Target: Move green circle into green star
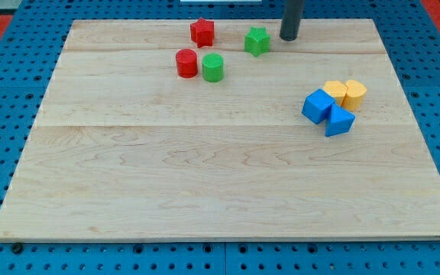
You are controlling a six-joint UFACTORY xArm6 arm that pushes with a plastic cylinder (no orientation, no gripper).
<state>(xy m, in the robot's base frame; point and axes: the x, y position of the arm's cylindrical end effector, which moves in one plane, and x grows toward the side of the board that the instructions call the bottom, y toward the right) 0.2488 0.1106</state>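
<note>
Green circle [213, 67] — a short upright cylinder — sits just right of red circle [186, 63]; my tip [289, 38] rests right of green star [257, 41], holding nothing.

My tip [289, 38] is the only part of me in view: a straight dark rod that comes down from the view's top edge, right of centre. The rod stands nearly upright, with a slight lean, its upper part toward the view's right and its lower end toward the left. It looks dark grey to black, round in section and even in thickness along the short stretch that shows. Its lower end sits at the far side of the desk [205, 183], close to that edge. The arm above the rod is cut off by the frame, so its pose cannot be told.
</note>
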